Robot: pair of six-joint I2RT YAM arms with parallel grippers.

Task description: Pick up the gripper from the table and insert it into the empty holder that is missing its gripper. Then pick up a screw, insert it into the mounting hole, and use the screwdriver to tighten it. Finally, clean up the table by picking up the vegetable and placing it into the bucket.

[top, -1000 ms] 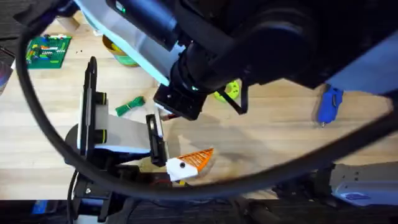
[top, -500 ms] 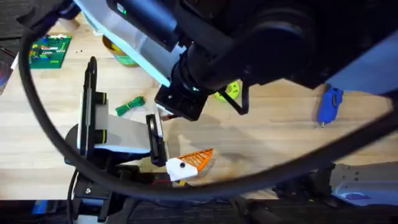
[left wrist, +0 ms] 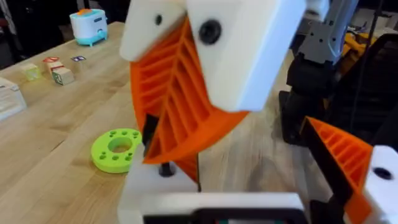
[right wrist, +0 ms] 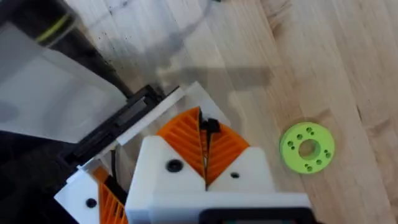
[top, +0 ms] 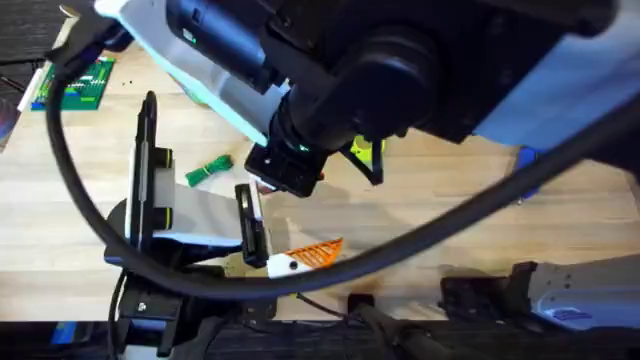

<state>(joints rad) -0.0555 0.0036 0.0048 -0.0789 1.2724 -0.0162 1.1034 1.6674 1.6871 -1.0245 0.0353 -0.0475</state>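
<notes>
Right claw [right wrist: 204, 134] closed pad to pad, pinching a small black piece [right wrist: 211, 126] at the very tips; probably the screw, though too small to confirm. Judged light, stiff and slick: easy to tilt or squirt out between the ribbed orange pads. Best held by the shank just under the head, with the axis in line with the fingers and no more squeeze than needed.

Just beyond the claw tips, a black rail and white plate of the left claw; off to one side, its white and orange finger. Green disc [right wrist: 306, 147] lying flat on the table [right wrist: 323, 56], well clear of the claw. Vegetable [top: 208, 170] farther off, beside the black stand, untouched.

Pose: right claw pointing steeply down at the table, wrist hovering above the left claw. One arm raised close under the overhead camera.

Left claw: wide open. Close before it, the right claw's white and orange fingers.
</notes>
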